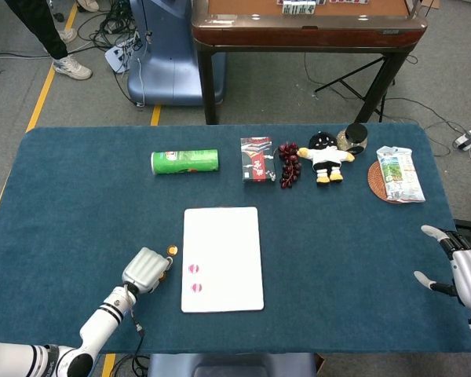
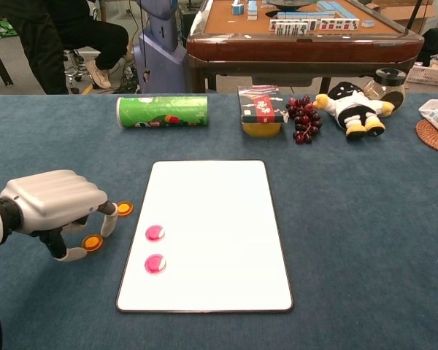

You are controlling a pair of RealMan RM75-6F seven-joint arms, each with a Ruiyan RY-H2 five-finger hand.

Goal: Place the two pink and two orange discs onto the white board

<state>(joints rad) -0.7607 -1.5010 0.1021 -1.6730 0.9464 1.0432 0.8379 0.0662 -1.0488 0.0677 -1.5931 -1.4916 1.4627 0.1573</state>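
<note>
Desk covered in dark blue cloth. One white board lay flat near the front centre. Two pink discs rested on the board's near-left corner, one behind the other, apart from each other. Two orange discs sat on the cloth off the board's left edge: the far orange disc just beside the board, the near orange disc a little further left and forward. Left hand hovered low over that spot, knuckles up, fingers curled downward with the tips spread to either side of the near orange disc; the thumb tip lay just beside that disc, one fingertip reached down between the two orange ones. Nothing was gripped, as far as the chest view showed, and contact with the disc could not be judged. In the head view the same hand partly covered the near disc, leaving only one orange disc fully visible. Right hand sat at the desk's far right edge, fingers apart and empty, well away from the board. Along the back row: one green chip can on its side, one red box, one bunch of dark grapes, one plush toy, one snack packet on a round woven mat.
</note>
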